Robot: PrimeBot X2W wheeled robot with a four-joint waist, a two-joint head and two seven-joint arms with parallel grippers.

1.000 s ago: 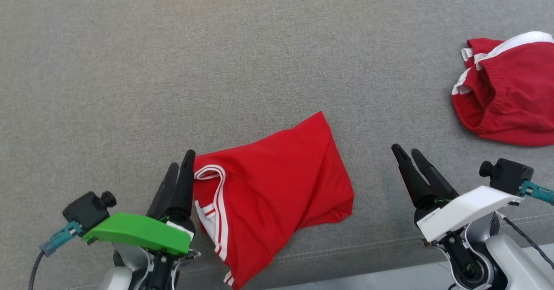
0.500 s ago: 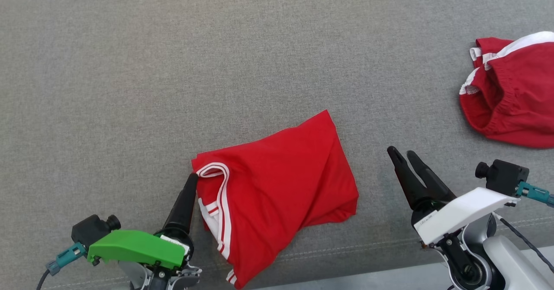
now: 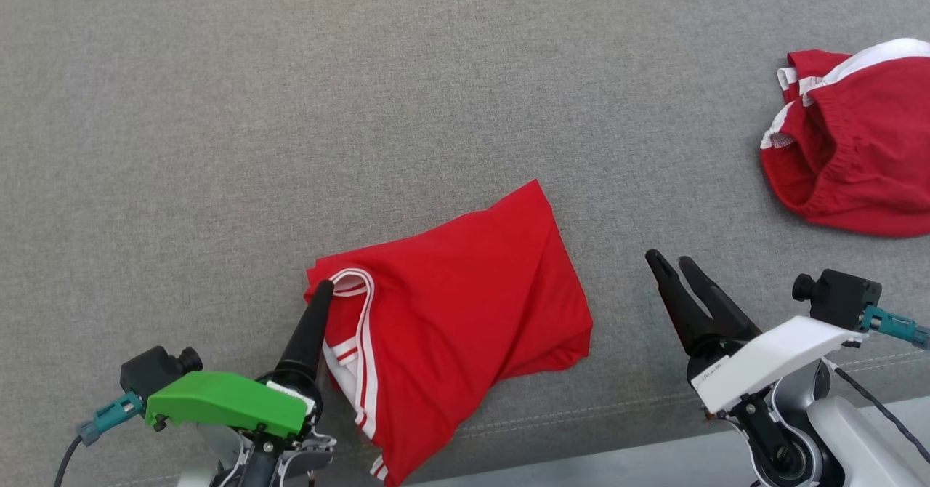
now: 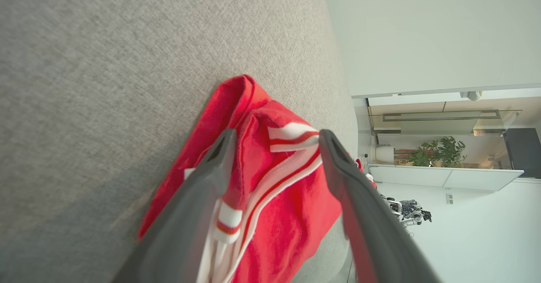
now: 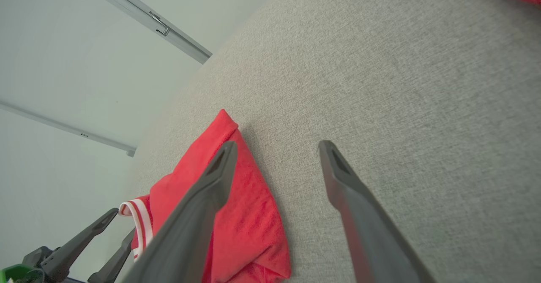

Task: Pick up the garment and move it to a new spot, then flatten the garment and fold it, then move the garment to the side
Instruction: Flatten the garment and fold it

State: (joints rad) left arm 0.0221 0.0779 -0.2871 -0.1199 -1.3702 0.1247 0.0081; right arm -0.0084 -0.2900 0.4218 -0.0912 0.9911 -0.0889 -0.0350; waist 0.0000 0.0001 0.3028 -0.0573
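Garment [image 3: 465, 312] long axis diag., near-left to far-right.

Left pincer [image 4: 275, 136] astride garment [image 4: 291, 215] edge

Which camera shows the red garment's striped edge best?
The left wrist view: the striped edge sits close up inside the open left tool. The head view shows it smaller, beside that tool; the right wrist view catches a small corner.

Left gripper [image 4: 277, 139] is holding its fingers apart, straddling the white-striped trim of the red garment [image 4: 291, 200], which is lying bunched on the grey cushion [image 4: 105, 63]. Potted plant [image 4: 439, 151] is showing beyond.
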